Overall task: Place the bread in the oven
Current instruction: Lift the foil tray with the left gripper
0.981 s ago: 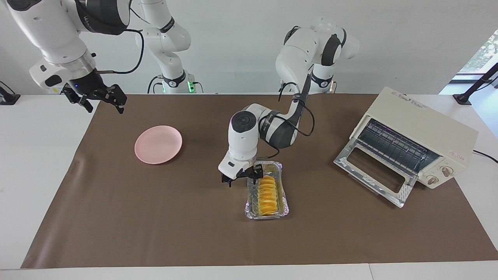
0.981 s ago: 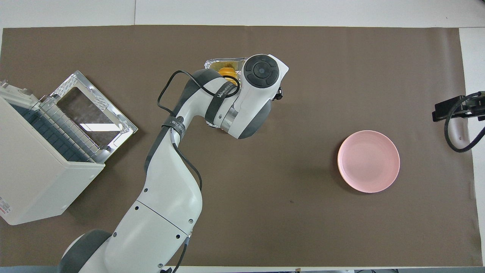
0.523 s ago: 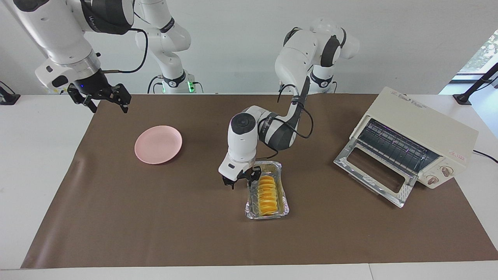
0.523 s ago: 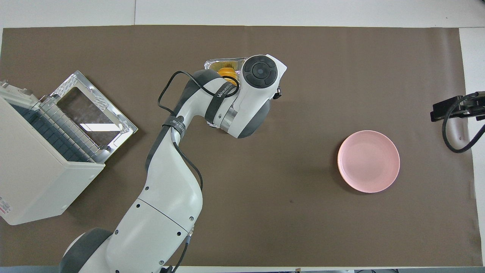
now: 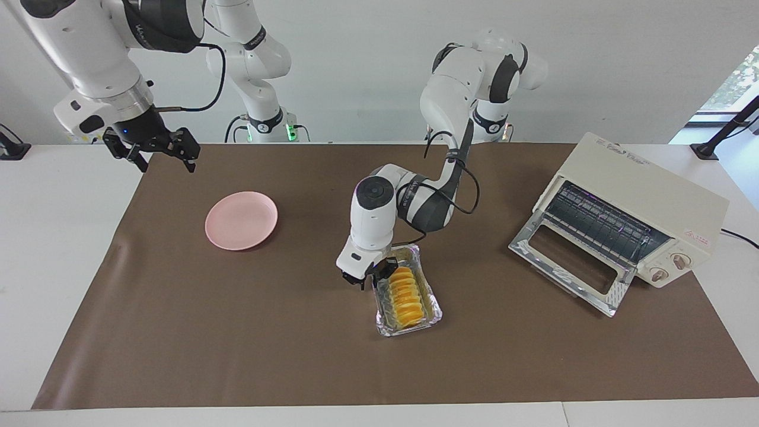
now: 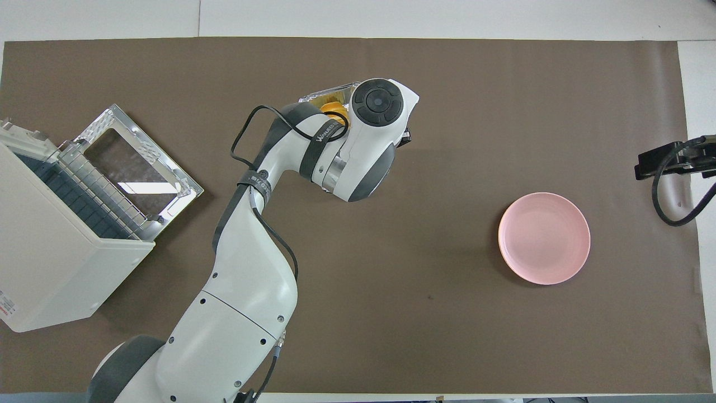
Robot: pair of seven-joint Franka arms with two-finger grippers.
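Quick rundown of my table. It's a white table (image 5: 53, 267) with a big brown mat (image 5: 237, 350) covering most of it, a plain pale wall (image 5: 356, 71) at my back and a bit of window (image 5: 735, 77) off at my left arm's end. At my right arm's end, my right gripper (image 5: 161, 157) just waits in the air over the side edge of the mat, fingers spread wide apart, holding nothing. Next along is a round pink plate (image 5: 241, 220), sitting flat on the mat with nothing on it. Around the middle of the mat, farther from me than the plate, is the foil tray (image 5: 434, 309), and the bread (image 5: 406, 296) lies inside it, ridged and yellow-orange, running lengthwise. My left gripper (image 5: 372, 277) is down at the tray's end nearest me, still closing on the rim as far as I can make out; from overhead my own wrist hides most of it. Then at my left arm's end there's the oven (image 5: 646, 196), cream-white, its glass door (image 5: 569, 261) dropped open onto the mat, wire rack (image 5: 599, 222) showing, two knobs (image 5: 670, 268) at the corner.
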